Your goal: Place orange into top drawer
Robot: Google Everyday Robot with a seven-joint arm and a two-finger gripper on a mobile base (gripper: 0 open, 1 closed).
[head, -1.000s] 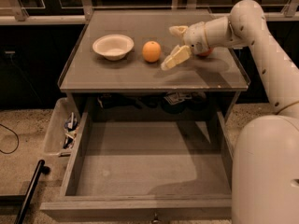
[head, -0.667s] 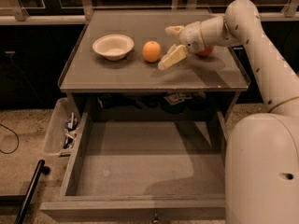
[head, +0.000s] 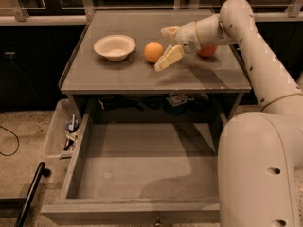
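Orange (head: 153,52) is sitting on the counter (head: 142,77), between the white bowl (head: 114,47) and the tool (head: 162,49), well above and behind the top drawer (head: 137,164), which is standing pulled out and open below the counter's front edge. The tool is reaching in from the far-right side with its two fingers spread wide, one riding high behind the fruit and one angling down toward the counter in front of it. The fruit is lying just at the mouth of that spread, toward the bowl side; whether either finger is touching it, I cannot tell. Being round, it is offering no long axis to line up with, so the coming move is turning only on carrying the opening further toward the bowl until the fruit is sitting between the fingers. A redder fruit (head: 207,51) is showing partly behind the arm.

Compared with a second ago, the tool is now standing noticeably closer to the orange, having slid along the counter toward it, while the orange and the bowl are keeping their places.
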